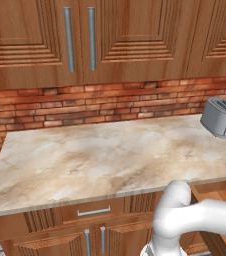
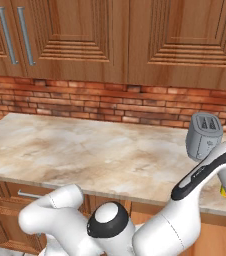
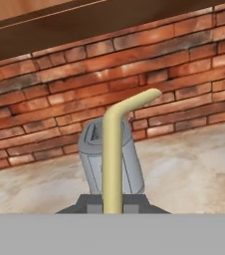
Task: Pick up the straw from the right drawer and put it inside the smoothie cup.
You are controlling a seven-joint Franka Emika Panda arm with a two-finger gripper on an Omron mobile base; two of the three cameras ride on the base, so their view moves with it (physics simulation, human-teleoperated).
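The gripper [image 3: 112,204] held the straw [image 3: 113,159] between its two dark fingers [image 3: 87,203], pinched tight at the straw's bottom end. The straw was pale yellow. It stood straight up from the fingers and then bent off to one side near its top. Right behind it in the hand view sat a grey toaster [image 3: 112,159] on the stone counter [image 3: 194,164], with a red brick wall [image 3: 59,94] at the back.

From the left base view, the toaster [image 1: 221,117] sat at the far right of the counter [image 1: 95,155], and the white arm [image 1: 195,217] came up at the bottom right. Below the counter edge, a drawer [image 1: 92,211] with a silver handle was closed. Brown wooden cupboards [image 1: 115,35] hung over the brick wall.
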